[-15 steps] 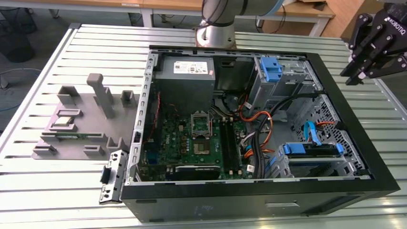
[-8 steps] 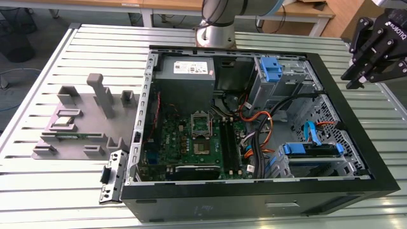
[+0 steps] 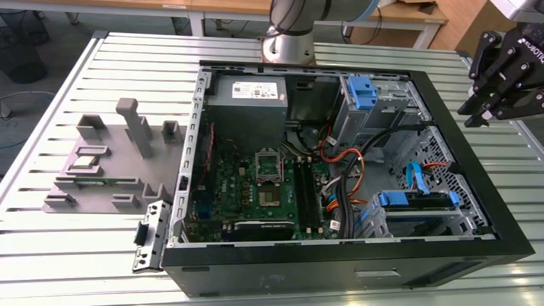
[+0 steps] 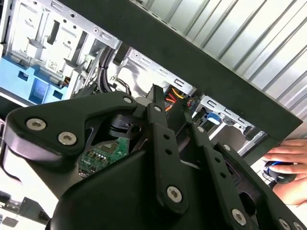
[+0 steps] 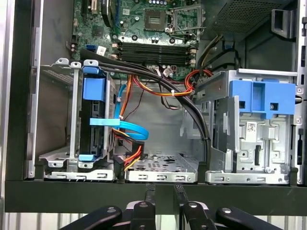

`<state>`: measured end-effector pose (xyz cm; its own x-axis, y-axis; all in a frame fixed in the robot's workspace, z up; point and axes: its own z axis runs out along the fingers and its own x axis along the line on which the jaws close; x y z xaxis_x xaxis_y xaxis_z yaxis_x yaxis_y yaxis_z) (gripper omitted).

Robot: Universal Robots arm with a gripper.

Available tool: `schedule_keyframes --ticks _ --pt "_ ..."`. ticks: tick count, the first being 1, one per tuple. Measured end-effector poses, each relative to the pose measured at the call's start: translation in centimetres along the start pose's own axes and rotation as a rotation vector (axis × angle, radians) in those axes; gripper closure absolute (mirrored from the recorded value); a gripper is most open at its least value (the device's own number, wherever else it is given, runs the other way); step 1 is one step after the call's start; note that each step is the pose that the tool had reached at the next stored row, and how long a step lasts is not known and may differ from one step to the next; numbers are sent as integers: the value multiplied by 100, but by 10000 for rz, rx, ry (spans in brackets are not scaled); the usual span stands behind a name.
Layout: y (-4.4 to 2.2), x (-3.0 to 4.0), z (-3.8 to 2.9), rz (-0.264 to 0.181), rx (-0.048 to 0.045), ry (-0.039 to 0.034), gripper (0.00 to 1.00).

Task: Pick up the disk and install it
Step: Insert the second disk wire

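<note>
The disk (image 3: 416, 199) stands on edge inside the lower drive cage of the open computer case (image 3: 476, 159), near the case's front corner at the exterior view's right. Its blue side rails show, and in the first wrist view the disk (image 5: 92, 110) sits seated between the cage's metal walls with cables running past it. My gripper (image 3: 476, 120) hangs outside and above the case wall at the exterior view's right, apart from the disk. In the first wrist view the gripper (image 5: 164, 189) is open by a narrow gap, nothing between its fingers. In the second wrist view the gripper (image 4: 170, 98) points down outside the case.
A grey power-supply box (image 3: 251, 92) fills the case's far corner. A bare blue bracket (image 3: 361, 92) tops the other drive cage (image 5: 254, 139). Orange and black cables (image 5: 163, 88) cross the middle. A grey parts fixture (image 3: 111, 159) stands at the exterior view's left. A person's hand (image 4: 288, 155) rests beyond the case.
</note>
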<state>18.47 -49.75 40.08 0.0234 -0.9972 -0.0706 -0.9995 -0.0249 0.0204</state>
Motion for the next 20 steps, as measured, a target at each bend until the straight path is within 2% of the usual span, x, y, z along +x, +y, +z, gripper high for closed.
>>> schedule_keyframes --ticks 5,16,20 --pt "1 28 8 1 0 3 71" --pt "5 246 59 0 0 2 71" --pt "6 295 88 1 0 2 71"
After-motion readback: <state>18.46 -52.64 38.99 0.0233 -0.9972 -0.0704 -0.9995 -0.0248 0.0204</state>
